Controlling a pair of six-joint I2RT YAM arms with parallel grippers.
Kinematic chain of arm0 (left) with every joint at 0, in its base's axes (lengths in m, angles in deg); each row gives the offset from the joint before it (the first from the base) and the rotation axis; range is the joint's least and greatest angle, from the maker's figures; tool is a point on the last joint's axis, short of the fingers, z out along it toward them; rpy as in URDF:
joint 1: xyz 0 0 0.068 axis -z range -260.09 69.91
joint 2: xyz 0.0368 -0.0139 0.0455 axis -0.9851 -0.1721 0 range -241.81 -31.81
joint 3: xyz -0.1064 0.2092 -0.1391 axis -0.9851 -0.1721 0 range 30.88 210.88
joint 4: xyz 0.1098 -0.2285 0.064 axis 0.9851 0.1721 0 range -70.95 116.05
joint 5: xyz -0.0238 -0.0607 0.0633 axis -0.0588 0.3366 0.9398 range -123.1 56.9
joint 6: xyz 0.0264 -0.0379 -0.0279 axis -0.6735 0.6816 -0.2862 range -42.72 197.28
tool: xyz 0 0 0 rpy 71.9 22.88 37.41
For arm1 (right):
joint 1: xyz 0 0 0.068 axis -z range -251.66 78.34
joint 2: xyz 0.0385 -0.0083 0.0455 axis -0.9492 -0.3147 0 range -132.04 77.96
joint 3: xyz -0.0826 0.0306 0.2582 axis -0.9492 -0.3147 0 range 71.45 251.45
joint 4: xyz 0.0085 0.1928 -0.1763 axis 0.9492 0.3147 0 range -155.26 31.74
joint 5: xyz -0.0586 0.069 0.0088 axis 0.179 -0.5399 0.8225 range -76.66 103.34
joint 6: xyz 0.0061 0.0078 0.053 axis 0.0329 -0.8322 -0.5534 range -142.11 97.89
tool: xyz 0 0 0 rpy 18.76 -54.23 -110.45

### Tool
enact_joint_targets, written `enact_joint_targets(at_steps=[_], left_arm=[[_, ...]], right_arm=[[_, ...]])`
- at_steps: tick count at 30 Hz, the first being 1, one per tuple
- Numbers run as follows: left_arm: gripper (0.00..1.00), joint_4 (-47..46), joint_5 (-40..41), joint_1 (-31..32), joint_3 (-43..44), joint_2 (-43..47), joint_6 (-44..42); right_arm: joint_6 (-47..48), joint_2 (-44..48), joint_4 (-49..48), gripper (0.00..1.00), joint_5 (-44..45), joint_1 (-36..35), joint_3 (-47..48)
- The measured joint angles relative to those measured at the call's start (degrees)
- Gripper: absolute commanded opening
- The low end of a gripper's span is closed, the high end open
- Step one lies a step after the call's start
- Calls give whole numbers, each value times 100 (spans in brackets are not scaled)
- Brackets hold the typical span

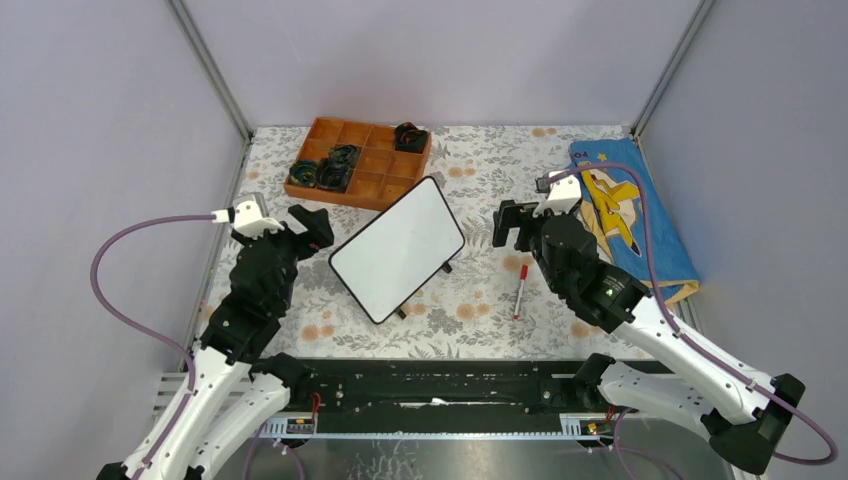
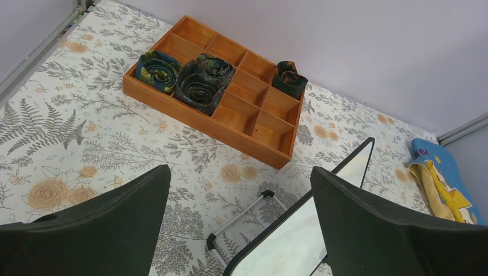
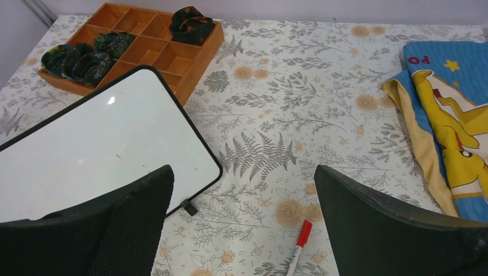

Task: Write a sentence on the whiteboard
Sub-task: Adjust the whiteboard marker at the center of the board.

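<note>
- The small white rectangular whiteboard with a thin black frame (image 1: pixel 398 250) stands on its small feet at mid-table, turned diagonally, its face plain white.
- The left gripper (image 1: pixel 312 228) hovers at the board's 9 o'clock, just beside its left edge, with the jaws spread wide and nothing between them.
- The right gripper (image 1: pixel 514 228) hovers at the board's 3 o'clock, a little apart from it, equally wide and empty.
- A slim marker with a red cap (image 1: pixel 520 291) lies on the floral tablecloth (image 1: pixel 480 180) at the right gripper's 6 o'clock.
- An orange wooden compartment tray (image 1: pixel 372 190) holding dark rolls of patterned fabric (image 1: pixel 338 165) sits at the board's 11 o'clock; whether the board's far corner touches it is unclear.
- A blue and yellow printed cloth (image 1: pixel 630 215) lies at the right gripper's 3 o'clock.
</note>
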Motion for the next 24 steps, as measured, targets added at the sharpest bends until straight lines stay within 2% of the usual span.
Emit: enact_joint_targets(at_steps=[6,10,17,21,24], left_arm=[[99,-20,4,0,13,-15,-57],[99,2,-144,2,334,-225,-131],[99,-470,-702,2,581,-264,-415],[99,-931,-1093,2,260,-101,-479],[99,-1268,-1386,2,-219,129,-474]], right_arm=[[-24,-264,258,100,424,9,127],[-140,-533,592,98,542,9,243],[-636,-304,850,93,538,9,-131],[-1025,-297,1012,90,494,76,-485],[-1338,-302,1115,87,234,400,-780]])
